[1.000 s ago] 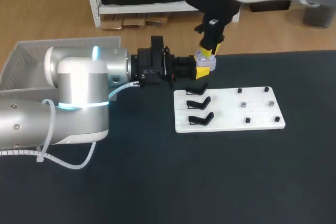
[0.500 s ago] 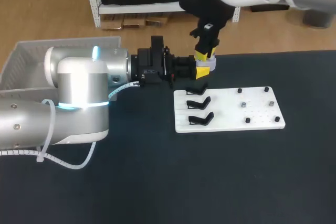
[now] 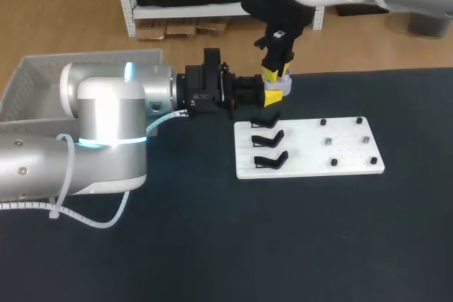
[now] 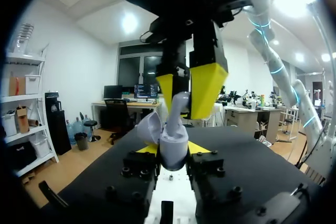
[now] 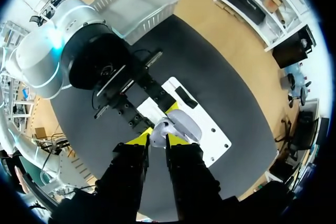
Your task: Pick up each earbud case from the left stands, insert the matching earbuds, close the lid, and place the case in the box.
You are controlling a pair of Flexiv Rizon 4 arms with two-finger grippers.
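Note:
A lavender earbud case (image 3: 280,84) hangs with its lid open just behind the white board, and my left gripper (image 3: 272,95) is shut on it from the left. In the left wrist view the case (image 4: 172,142) sits between my left gripper's (image 4: 176,149) yellow tips. My right gripper (image 3: 275,73) comes down from above, right over the open case. Its yellow fingers (image 4: 206,85) pinch a small pale earbud (image 4: 181,103) at the case's mouth. In the right wrist view the right gripper (image 5: 157,139) is shut on the earbud, with the lavender lid (image 5: 185,123) just beyond its tips.
A white board (image 3: 347,155) lies right of the middle, with three black stands (image 3: 267,139) along its left side and small dark pegs on its right half. A white basket (image 3: 42,76) sits at the back left, behind my left arm.
My right gripper has shifted a little to the left over the case. The left arm and the case have stayed still.

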